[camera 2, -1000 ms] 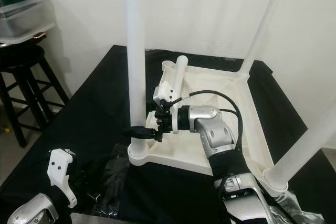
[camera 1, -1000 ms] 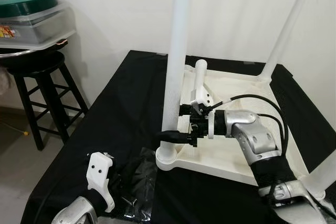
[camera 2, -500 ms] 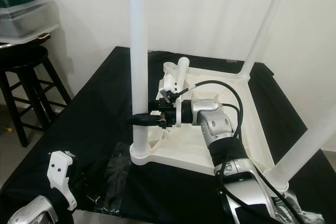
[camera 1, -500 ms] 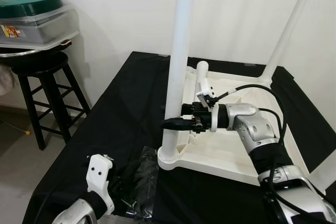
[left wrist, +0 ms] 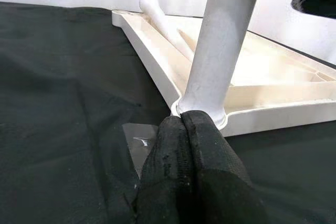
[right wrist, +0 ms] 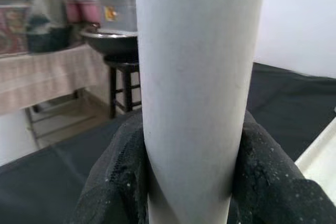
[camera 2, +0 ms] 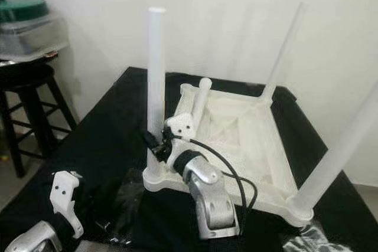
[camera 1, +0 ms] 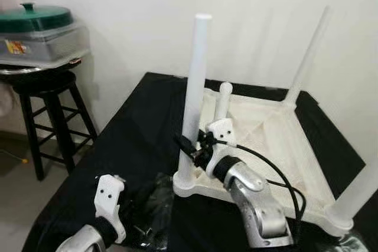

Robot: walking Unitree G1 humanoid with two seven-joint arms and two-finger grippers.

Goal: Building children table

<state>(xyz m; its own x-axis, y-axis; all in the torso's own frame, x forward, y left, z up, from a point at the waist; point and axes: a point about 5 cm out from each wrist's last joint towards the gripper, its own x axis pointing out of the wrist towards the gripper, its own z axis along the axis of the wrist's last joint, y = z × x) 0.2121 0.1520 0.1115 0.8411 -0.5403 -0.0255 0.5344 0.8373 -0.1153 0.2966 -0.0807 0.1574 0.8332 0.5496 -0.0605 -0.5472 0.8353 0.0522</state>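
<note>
R gripper (right wrist: 189, 182) clamped round upright table leg (camera 1: 195, 87), L gripper (left wrist: 191, 145) fingers pressed together, holding nothing

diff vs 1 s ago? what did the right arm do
The right pincer stays closed around the near table leg, low on it, while its wrist rolled over and the elbow swung down toward the camera. The camera also shifted. The left pincer stays shut and idle over the black cloth; the upturned table top has not moved.

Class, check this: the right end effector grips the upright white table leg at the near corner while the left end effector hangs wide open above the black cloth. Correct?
Not quite. The left wrist view shows the left end effector shut, fingers pressed together. The right end effector does grip the table leg over the black cloth.
</note>
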